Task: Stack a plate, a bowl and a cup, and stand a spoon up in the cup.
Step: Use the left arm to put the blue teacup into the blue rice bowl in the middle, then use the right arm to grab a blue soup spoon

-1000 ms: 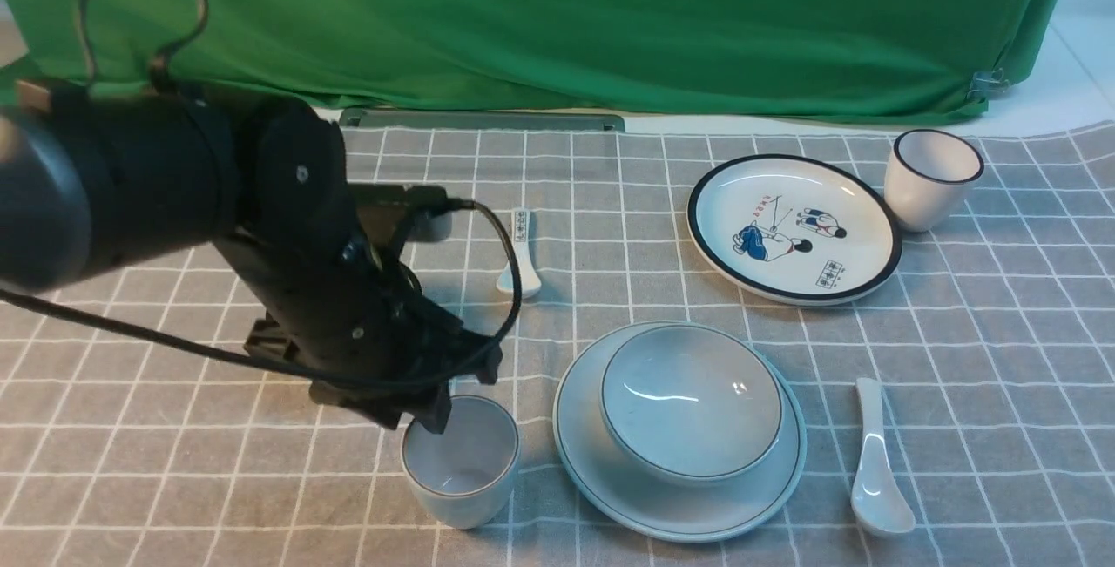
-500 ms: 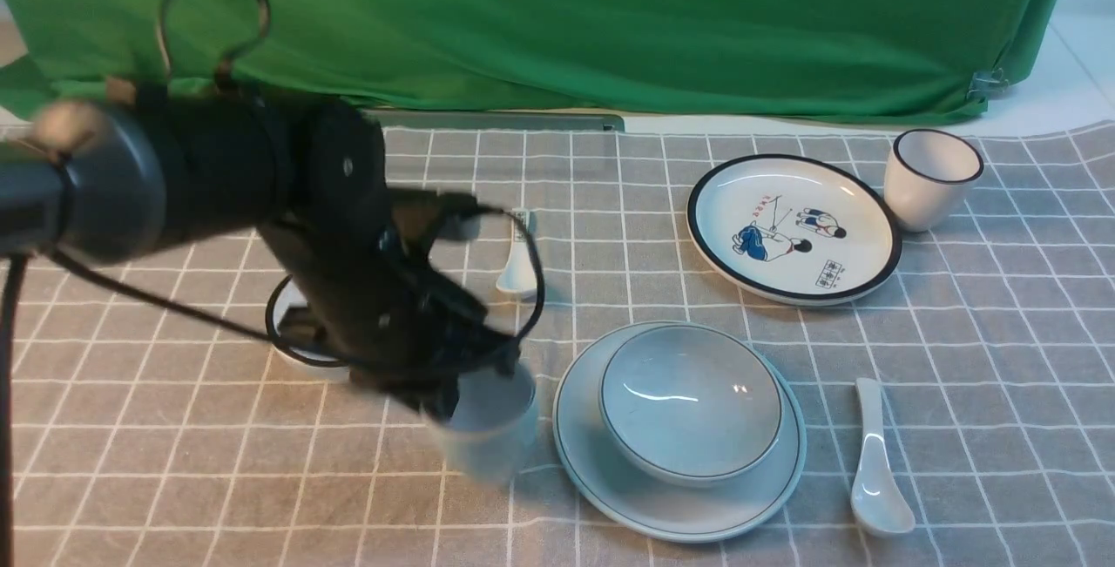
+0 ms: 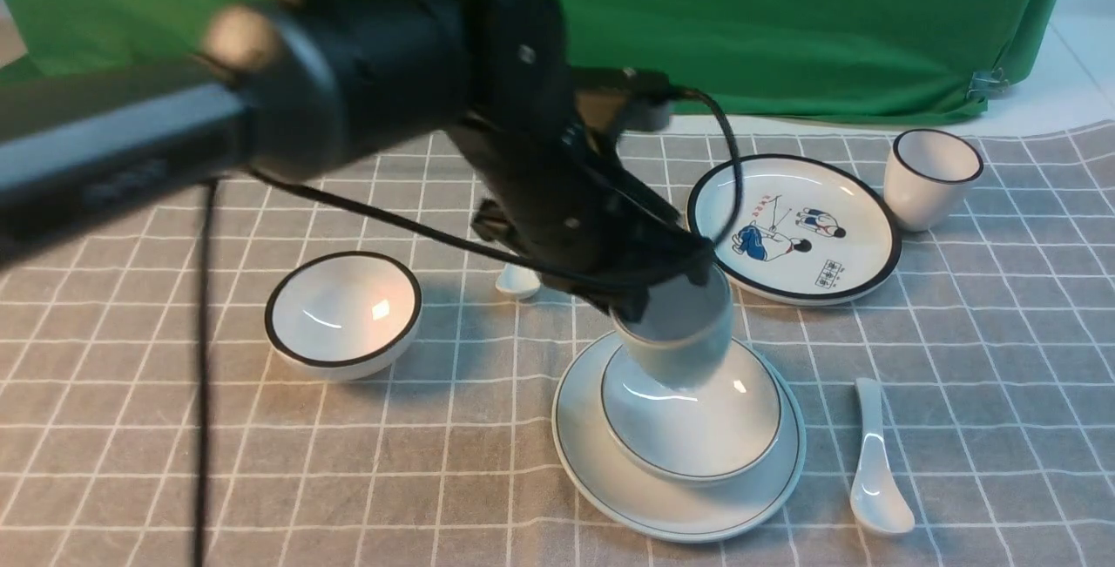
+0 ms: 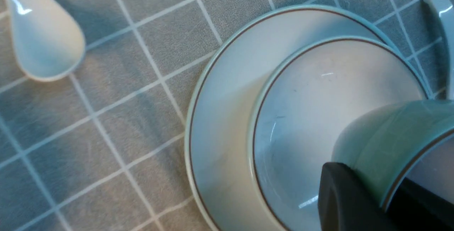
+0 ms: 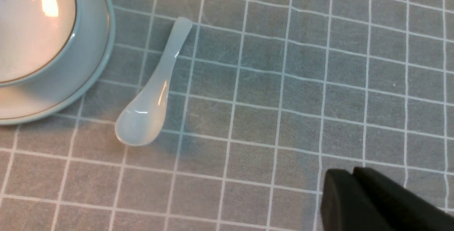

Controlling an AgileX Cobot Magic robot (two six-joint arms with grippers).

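Note:
My left gripper (image 3: 666, 288) is shut on the rim of the cup (image 3: 681, 336) and holds it just above the bowl (image 3: 697, 428), which sits in the plate (image 3: 592, 454). In the left wrist view the cup (image 4: 386, 142) hangs over the bowl (image 4: 301, 110) and plate (image 4: 227, 92), one finger outside the rim and one inside. The plain white spoon (image 3: 878, 462) lies on the cloth to the right of the plate; the right wrist view shows the spoon (image 5: 152, 96) too. My right gripper (image 5: 349, 177) is shut and empty over bare cloth.
A black-rimmed bowl (image 3: 342, 313) stands at the left. A black-rimmed plate with cartoon figures (image 3: 793, 227) and a bold-rimmed cup (image 3: 930, 177) stand at the back right. A marked spoon (image 3: 517, 281) lies behind my left arm, also in the left wrist view (image 4: 42, 36).
My left gripper has lifted the cup off the cloth and carried it right and away, to above the bowl. The black-rimmed bowl is now uncovered.

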